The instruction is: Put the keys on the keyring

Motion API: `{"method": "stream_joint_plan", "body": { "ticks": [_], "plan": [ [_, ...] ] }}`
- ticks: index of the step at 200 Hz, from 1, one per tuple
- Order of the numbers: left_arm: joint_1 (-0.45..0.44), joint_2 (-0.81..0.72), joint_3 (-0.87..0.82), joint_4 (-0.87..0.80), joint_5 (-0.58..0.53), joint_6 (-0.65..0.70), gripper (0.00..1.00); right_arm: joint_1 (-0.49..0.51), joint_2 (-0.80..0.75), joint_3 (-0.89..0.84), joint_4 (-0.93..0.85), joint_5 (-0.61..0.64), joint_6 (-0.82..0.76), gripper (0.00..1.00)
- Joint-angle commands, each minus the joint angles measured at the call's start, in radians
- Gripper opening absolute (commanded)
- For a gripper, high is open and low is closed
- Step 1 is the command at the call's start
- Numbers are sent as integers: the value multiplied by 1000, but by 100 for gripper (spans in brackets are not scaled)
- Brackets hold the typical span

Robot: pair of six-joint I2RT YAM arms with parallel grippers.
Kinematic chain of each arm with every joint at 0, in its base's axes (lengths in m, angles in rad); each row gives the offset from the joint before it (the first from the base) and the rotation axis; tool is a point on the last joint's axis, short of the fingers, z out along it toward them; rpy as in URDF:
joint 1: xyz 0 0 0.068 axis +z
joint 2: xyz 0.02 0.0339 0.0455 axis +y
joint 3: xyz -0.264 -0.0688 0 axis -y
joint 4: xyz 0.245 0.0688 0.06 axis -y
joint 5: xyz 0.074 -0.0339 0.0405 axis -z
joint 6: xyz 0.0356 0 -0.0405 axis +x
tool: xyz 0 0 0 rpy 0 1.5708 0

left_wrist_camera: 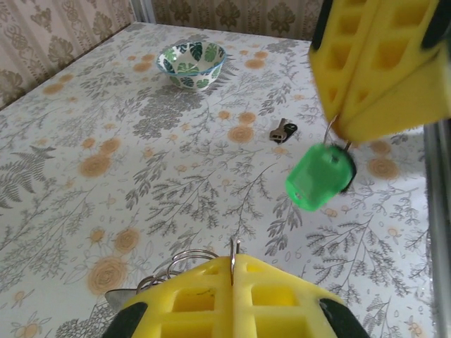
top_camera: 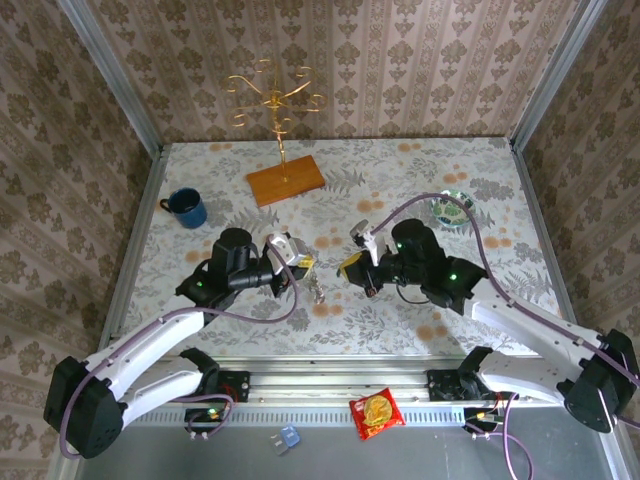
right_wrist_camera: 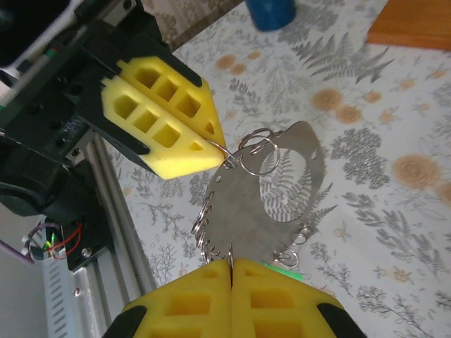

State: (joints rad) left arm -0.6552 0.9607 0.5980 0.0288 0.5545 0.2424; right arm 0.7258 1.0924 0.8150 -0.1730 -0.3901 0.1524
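The keyring is clamped in the left hand, the green key in the right hand; either could be lost if tugged askew.

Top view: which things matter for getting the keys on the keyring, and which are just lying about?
Job: keyring, green key, dark key on the table.
Lying about: blue mug, leaf-pattern bowl, gold stand, red snack packet.

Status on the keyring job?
Both shut: left pincer pinches keyring, right pincer green key's ring. Under right pincer hangs green key; dark key loose on table. No obstruction.
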Motion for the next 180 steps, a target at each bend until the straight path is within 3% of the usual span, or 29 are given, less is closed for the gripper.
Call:
{"method": "stream_joint_plan", "body": {
  "ticks": [1, 180],
  "plan": [
    [-11, 7, 46, -3, 57, -16, 0, 14, 43, 53, 38, -72, -10, 0],
    [-33, 24, 53, -15, 80, 9, 0, 49, 145, 98, 84, 11, -55, 0]
  ]
}}
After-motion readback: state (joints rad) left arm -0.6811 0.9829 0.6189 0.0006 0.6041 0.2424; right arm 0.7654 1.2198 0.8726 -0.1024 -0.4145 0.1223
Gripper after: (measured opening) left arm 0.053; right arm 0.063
